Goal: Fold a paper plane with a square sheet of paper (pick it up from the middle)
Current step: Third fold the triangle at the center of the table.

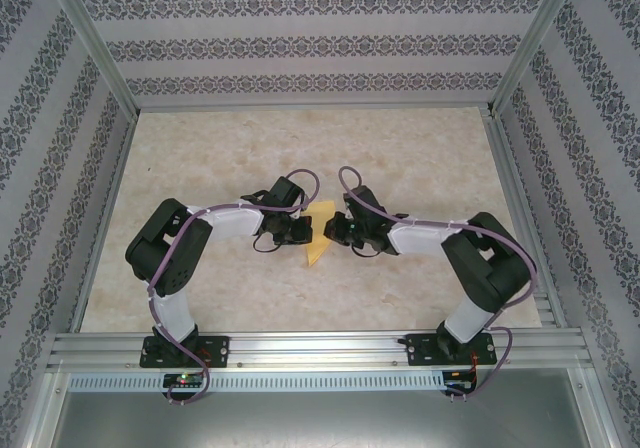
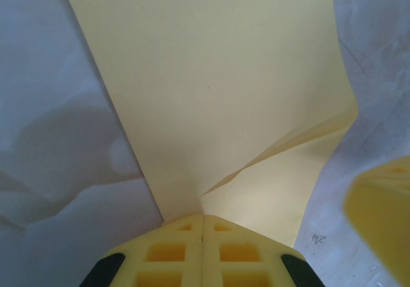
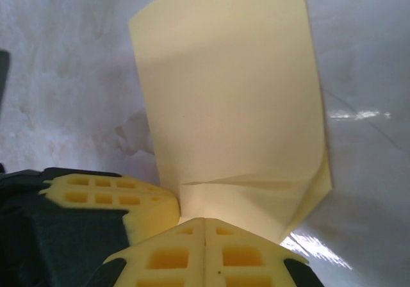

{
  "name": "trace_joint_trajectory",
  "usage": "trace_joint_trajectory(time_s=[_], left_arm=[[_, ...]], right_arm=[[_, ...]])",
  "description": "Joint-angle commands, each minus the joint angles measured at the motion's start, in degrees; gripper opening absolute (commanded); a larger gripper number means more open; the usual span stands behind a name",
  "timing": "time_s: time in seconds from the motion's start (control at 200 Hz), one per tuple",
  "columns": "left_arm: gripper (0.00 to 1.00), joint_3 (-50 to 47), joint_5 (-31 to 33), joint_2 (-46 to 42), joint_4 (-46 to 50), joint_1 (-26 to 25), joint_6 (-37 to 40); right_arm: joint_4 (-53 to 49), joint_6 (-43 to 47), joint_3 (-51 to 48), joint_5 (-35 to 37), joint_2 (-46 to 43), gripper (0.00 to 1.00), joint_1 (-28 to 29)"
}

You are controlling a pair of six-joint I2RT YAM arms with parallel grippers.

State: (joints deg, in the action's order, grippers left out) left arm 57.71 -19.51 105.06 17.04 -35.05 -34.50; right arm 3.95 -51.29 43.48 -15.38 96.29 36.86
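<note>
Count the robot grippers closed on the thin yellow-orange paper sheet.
2. The left gripper pinches the thin yellow-orange paper sheet from the left side; the right gripper pinches it from the right, the two fingertips close together. No other gripper seems hidden.

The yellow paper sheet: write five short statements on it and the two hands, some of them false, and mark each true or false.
1. The left hand is shut on the yellow paper sheet. True.
2. The right hand hangs open above the sheet. False: it is shut on the sheet's edge too.
3. The sheet lies flat with no fold in it. False: one part is bent over, and a crease shows.
4. The sheet is near the middle of the table, between the two hands. True.
5. The hands are far apart, at opposite table edges. False: they meet close together at the sheet.
</note>
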Motion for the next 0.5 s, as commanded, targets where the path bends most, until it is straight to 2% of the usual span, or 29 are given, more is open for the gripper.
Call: trace_joint_trajectory(time_s=[0.0, 0.235, 0.495], left_arm=[[0.00, -1.81, 7.23, 3.52, 6.96, 0.39, 0.69], [0.00, -2.04, 8.16, 3.15, 7.31, 0.40, 0.35], [0.00, -1.99, 9.13, 1.26, 7.75, 0.36, -0.21]], right_arm=[[3.56, -1.04, 2.44, -1.57, 3.01, 0.00, 0.21], [4.41, -2.77, 3.46, -0.04, 6.44, 0.00, -0.04], [3.44, -5.56, -1.22, 3.74, 5.89, 0.00, -2.49]])
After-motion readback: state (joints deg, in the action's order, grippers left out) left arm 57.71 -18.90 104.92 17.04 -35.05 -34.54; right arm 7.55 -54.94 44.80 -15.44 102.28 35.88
